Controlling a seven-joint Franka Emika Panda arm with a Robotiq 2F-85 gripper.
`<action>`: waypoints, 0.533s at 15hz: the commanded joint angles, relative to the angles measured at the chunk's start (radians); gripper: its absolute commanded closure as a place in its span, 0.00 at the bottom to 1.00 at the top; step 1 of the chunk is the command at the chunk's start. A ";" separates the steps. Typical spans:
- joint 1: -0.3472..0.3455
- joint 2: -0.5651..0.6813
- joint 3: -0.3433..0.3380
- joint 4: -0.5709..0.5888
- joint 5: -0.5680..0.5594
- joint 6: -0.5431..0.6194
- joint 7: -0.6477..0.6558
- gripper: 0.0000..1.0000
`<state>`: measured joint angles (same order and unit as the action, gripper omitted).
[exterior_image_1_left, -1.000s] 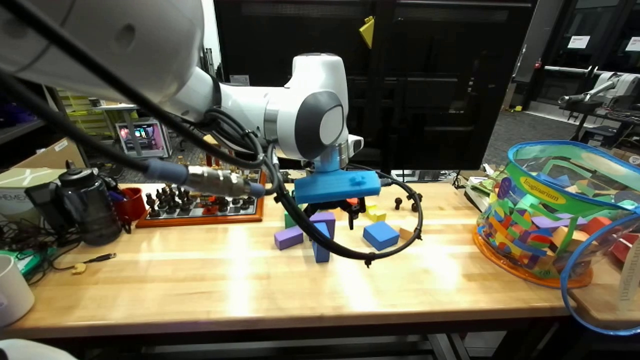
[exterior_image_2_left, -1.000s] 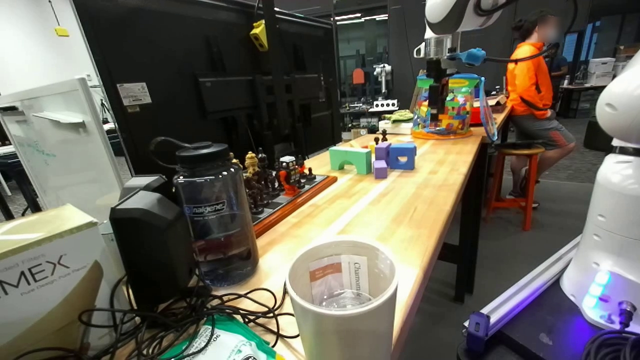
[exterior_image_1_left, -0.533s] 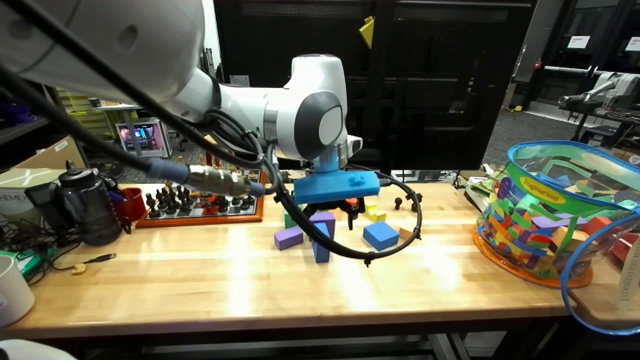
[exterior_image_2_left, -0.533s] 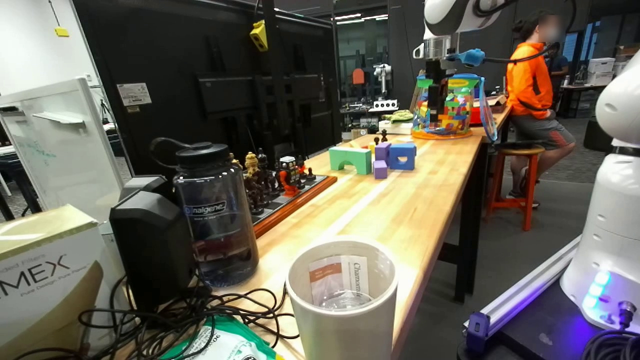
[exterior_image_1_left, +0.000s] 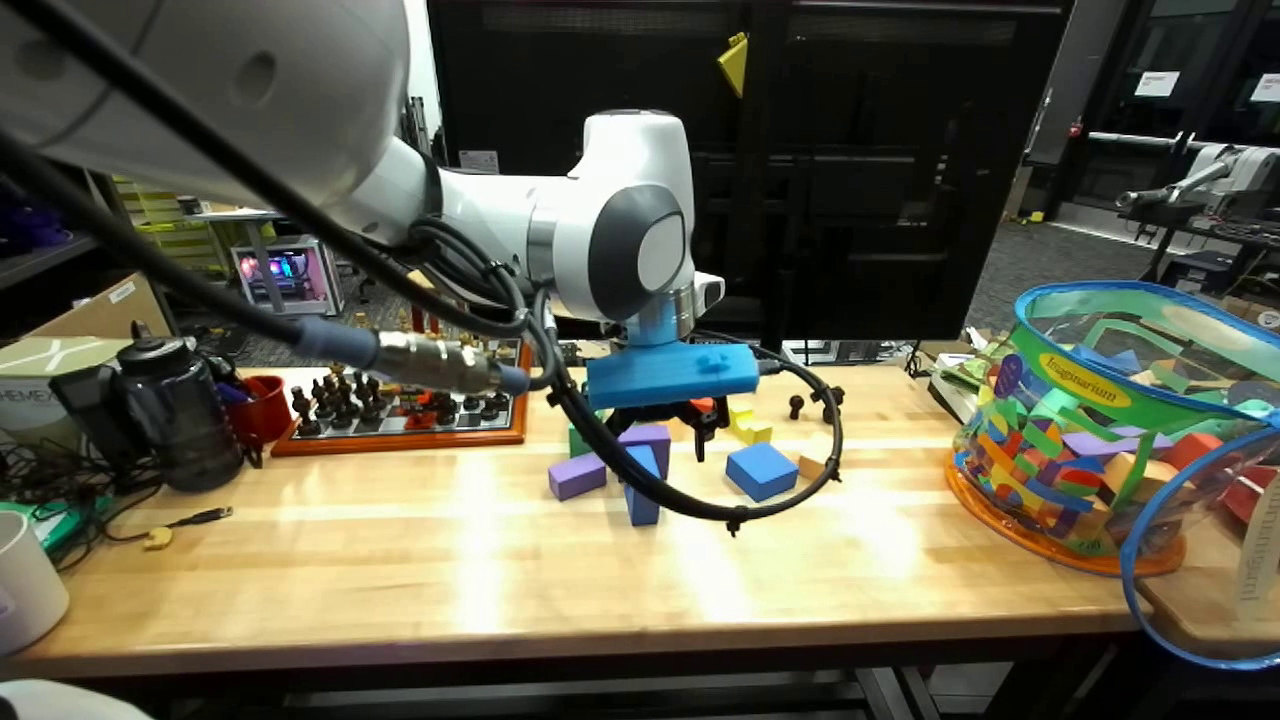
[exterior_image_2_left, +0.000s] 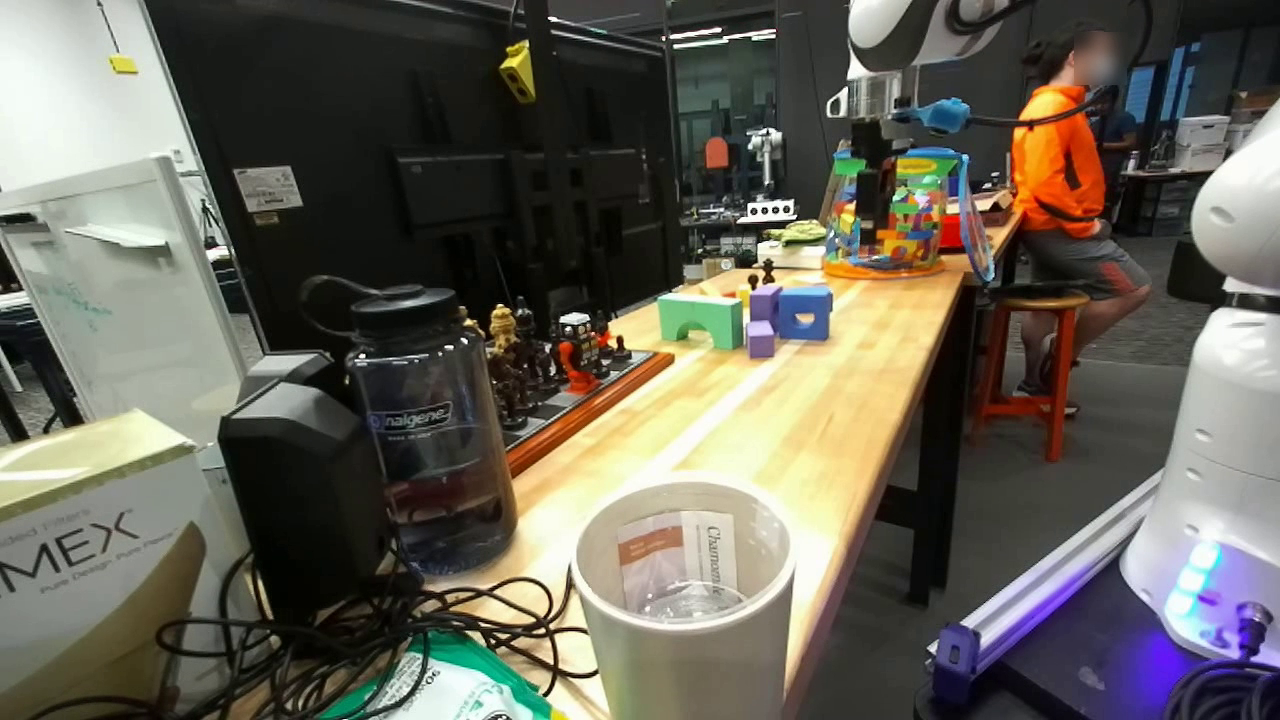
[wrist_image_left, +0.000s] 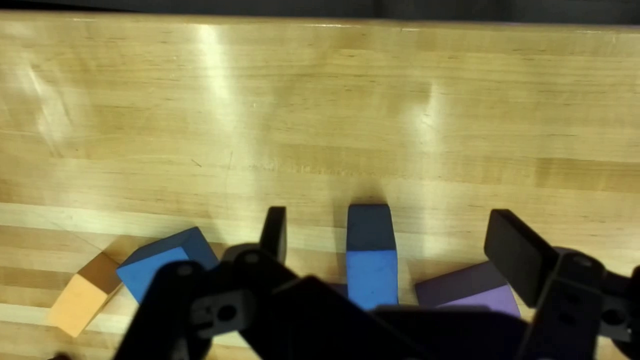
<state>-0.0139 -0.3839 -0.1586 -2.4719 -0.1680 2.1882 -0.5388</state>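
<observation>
My gripper (wrist_image_left: 395, 235) hangs above the table with its jaws wide apart and nothing held. Between the fingers in the wrist view, lower down, stands a narrow blue block (wrist_image_left: 372, 277), its near end cut off by the gripper body. A purple block (wrist_image_left: 480, 295) lies under the right-hand finger, partly covered. To the left are another blue block (wrist_image_left: 155, 270) and a tan wooden block (wrist_image_left: 80, 302). In an exterior view the upright blue block (exterior_image_1_left: 643, 505) is partly behind the cable, beside a small purple block (exterior_image_1_left: 578, 476) and a taller purple one (exterior_image_1_left: 655, 437).
A green arch block (exterior_image_2_left: 700, 318) stands near the chessboard (exterior_image_1_left: 400, 430). Yellow blocks (exterior_image_1_left: 750, 428) and dark chess pieces (exterior_image_1_left: 797, 405) lie farther back. A clear bag of blocks (exterior_image_1_left: 1080, 450) stands at one end, a water bottle (exterior_image_2_left: 430, 430) and white cup (exterior_image_2_left: 690, 640) at the other.
The arm has stayed in place. All the blocks stay where they were, and the jaws remain apart.
</observation>
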 joint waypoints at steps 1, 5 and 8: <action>0.019 0.006 0.002 0.002 0.092 -0.031 0.046 0.00; 0.056 0.026 -0.005 0.003 0.345 -0.022 0.095 0.00; 0.055 0.036 0.011 -0.008 0.476 0.053 0.182 0.00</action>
<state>0.0344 -0.3523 -0.1566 -2.4742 0.2183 2.1854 -0.4389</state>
